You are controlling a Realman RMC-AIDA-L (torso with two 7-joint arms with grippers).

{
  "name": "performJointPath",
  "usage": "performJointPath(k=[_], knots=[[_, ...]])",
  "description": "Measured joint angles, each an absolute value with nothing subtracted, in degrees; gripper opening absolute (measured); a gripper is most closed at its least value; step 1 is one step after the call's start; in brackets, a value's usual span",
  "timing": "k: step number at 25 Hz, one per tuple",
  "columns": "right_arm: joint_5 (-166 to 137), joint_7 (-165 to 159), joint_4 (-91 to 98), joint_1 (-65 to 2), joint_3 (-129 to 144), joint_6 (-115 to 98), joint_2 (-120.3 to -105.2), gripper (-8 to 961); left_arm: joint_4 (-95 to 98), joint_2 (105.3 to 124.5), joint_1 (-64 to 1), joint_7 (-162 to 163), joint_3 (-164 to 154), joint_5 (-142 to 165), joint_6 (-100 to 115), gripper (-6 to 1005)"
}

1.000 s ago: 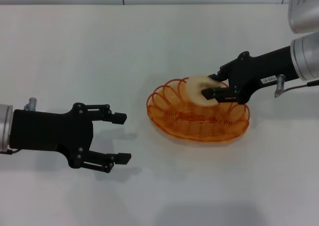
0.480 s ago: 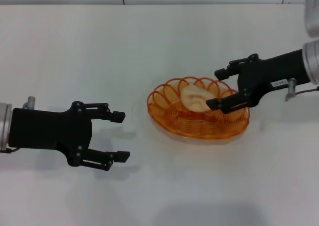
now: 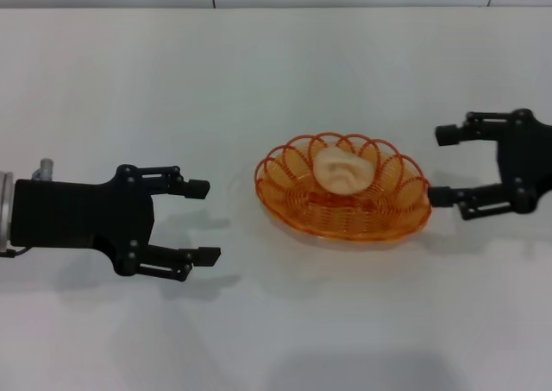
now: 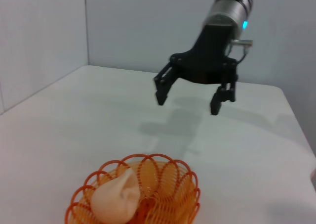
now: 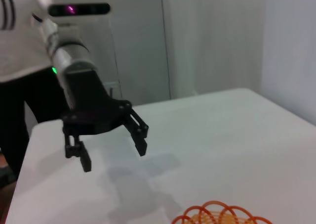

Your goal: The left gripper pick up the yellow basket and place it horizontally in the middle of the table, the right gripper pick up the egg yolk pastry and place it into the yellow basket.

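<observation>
We see an orange-yellow, see-through yellow basket (image 3: 345, 203) of looped wire-like strands just right of the head view's centre, and inside it the egg yolk pastry (image 3: 343, 168) in pale peach-cream. The table (image 3: 259, 80) around them is plain matte white with no pattern. At the left edge the left gripper (image 3: 203, 221) is black with a sliver of silver wrist behind it, and at the right edge the right gripper (image 3: 442, 166) is black all over.
</observation>
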State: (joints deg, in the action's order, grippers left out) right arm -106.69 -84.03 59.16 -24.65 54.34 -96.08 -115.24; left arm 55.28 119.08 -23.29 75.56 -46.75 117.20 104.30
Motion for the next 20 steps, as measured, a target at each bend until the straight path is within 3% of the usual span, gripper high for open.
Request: performJointPath(k=[12, 20], knots=[[-106.59, -72.64, 48.57, -24.22, 49.18, -98.59, -114.31, 843, 54.68, 118.77, -24.05, 75.03, -46.67, 116.68, 103.59, 846], [-106.82, -72.42, 47.42, -24.48, 49.58, -97.06, -114.63, 841, 54.66, 118.64, -24.24, 75.81, -46.67, 116.11, 103.08, 846]])
